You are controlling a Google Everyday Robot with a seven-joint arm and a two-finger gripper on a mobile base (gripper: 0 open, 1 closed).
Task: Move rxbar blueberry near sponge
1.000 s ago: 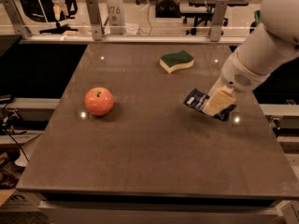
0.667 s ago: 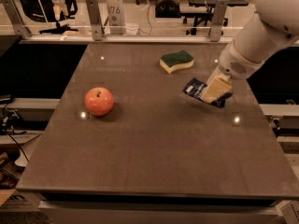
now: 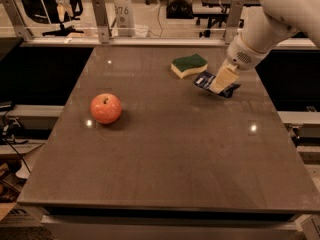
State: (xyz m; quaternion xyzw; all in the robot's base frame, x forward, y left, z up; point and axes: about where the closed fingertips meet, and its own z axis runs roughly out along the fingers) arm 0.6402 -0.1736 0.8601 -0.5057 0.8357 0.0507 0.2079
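The rxbar blueberry (image 3: 204,80), a flat dark navy-blue bar with white print, is held in my gripper (image 3: 221,82) over the right rear part of the table. The gripper's pale fingers are shut on it, and the bar's ends stick out on both sides. The sponge (image 3: 189,65), green on top with a pale yellow body, lies on the table just to the left of and behind the bar, a short gap away. My white arm (image 3: 265,24) comes in from the upper right.
A red-orange apple (image 3: 105,108) sits on the left middle of the brown table (image 3: 165,159). A metal rail with posts (image 3: 100,19) runs along the table's far edge. The right edge of the table lies close to the arm.
My gripper has carried the blue bar back and a little left, from the table's middle right towards the sponge. The sponge and apple have not moved.
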